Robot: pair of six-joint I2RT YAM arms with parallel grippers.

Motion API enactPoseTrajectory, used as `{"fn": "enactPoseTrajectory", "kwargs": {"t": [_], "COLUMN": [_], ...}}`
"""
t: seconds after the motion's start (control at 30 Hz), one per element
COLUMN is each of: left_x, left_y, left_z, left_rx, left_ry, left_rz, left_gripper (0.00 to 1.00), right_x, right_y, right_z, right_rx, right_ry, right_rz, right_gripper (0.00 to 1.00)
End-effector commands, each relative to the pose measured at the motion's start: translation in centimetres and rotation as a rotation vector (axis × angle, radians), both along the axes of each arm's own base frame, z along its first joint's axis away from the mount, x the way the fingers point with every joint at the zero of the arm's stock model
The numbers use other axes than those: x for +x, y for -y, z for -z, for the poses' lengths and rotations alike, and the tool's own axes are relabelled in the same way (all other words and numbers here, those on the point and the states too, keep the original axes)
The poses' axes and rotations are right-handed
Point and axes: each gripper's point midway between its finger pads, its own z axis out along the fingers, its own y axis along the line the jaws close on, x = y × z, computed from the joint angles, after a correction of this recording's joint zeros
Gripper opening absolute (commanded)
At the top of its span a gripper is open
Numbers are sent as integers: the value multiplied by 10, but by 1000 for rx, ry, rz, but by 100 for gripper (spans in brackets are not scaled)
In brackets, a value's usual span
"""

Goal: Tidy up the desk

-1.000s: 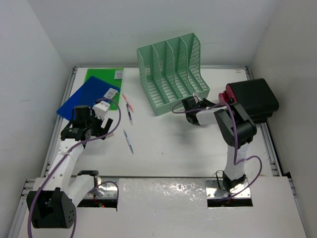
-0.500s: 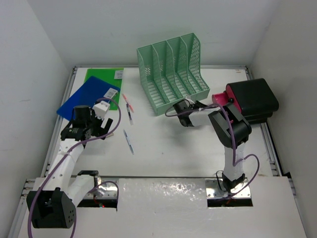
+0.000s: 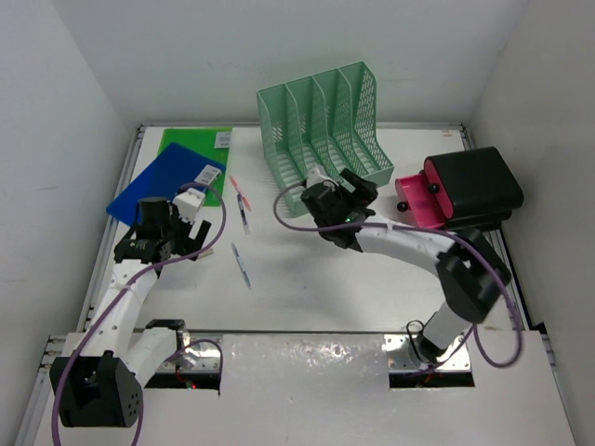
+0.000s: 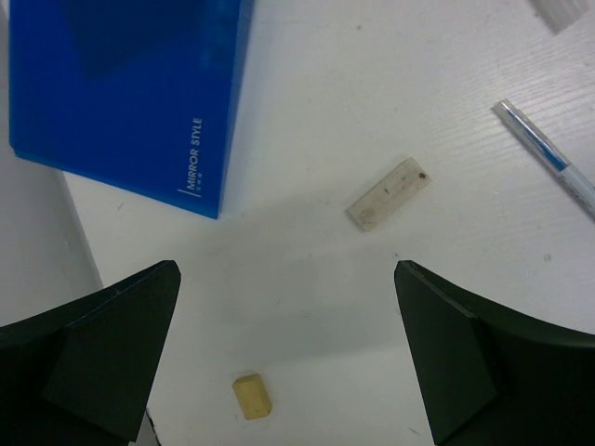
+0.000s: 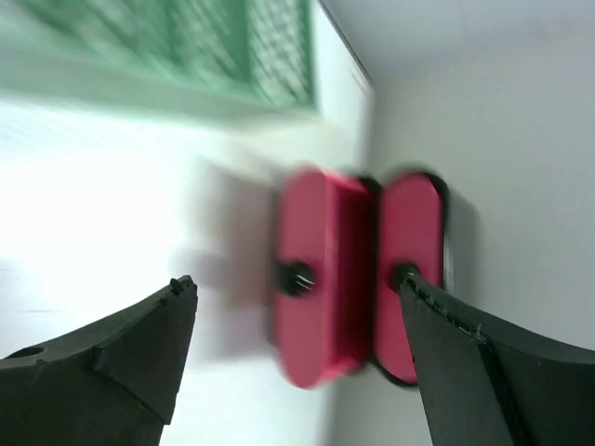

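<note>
The white desk (image 3: 316, 279) carries a blue folder (image 3: 163, 181) (image 4: 121, 84) and a green folder (image 3: 195, 141) at the far left. A mint-green mesh file rack (image 3: 321, 135) (image 5: 186, 46) stands at the back. A black box (image 3: 474, 181) at the right has a pink drawer (image 3: 416, 200) (image 5: 321, 288) pulled out. My left gripper (image 3: 191, 237) (image 4: 288, 362) hovers open and empty by the blue folder's corner, over a small yellow block (image 4: 251, 397). My right gripper (image 3: 349, 190) (image 5: 293, 279) is open and empty in front of the rack, well left of the pink drawer.
Three pens (image 3: 244, 204) (image 3: 241, 265) lie left of centre; one pen (image 4: 548, 158) shows in the left wrist view. A small pale flat strip (image 4: 390, 192) lies near the folder. White walls close in on both sides. The right wrist view is blurred by motion.
My right gripper drew the pink drawer out of the black box, opened, and swung left to the front of the rack. The left arm has not moved.
</note>
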Motion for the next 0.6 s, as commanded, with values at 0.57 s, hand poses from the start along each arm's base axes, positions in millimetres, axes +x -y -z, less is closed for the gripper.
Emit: {"fn": "enactPoseTrajectory", "kwargs": {"t": [0.57], "left_x": [-11], "left_y": [-87], "left_z": [-27], "left_rx": [103], "left_ry": [231], "left_rz": [-499], "left_gripper": [100], "right_x": [-130], "right_y": [-358], "right_z": [114], "right_rx": [910], "right_ry": [-558], "right_rz": [-640], "right_gripper": [60]}}
